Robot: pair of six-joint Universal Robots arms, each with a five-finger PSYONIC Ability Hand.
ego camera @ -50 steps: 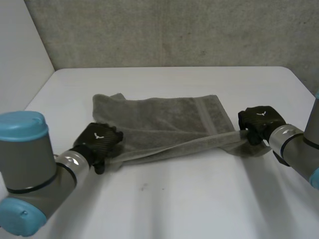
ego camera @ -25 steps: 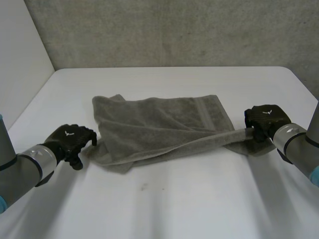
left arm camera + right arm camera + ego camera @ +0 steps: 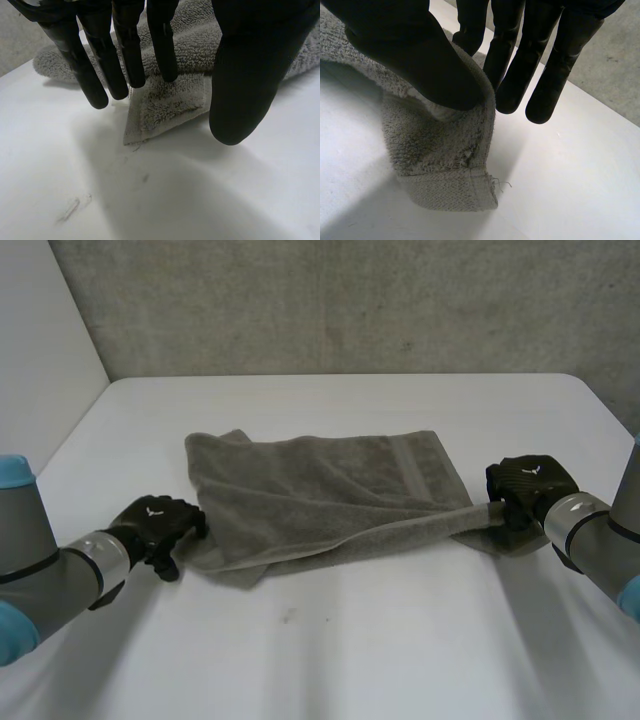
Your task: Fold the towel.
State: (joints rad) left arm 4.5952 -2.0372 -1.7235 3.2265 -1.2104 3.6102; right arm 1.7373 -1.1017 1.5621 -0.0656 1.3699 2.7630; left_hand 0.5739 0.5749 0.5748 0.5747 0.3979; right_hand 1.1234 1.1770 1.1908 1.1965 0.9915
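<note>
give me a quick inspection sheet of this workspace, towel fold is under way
surface: white table, one small dark speck in front of the towel
job's things: grey towel, rumpled and partly doubled over, its near edge running up to the right hand
clutter: nothing seen
hands: left hand open, straight fingers over the towel's near left corner, which lies flat on the table; right hand shut on the towel's right end, pinched between thumb and fingers
cables: nothing seen
surroundings: grey wall behind the table
</note>
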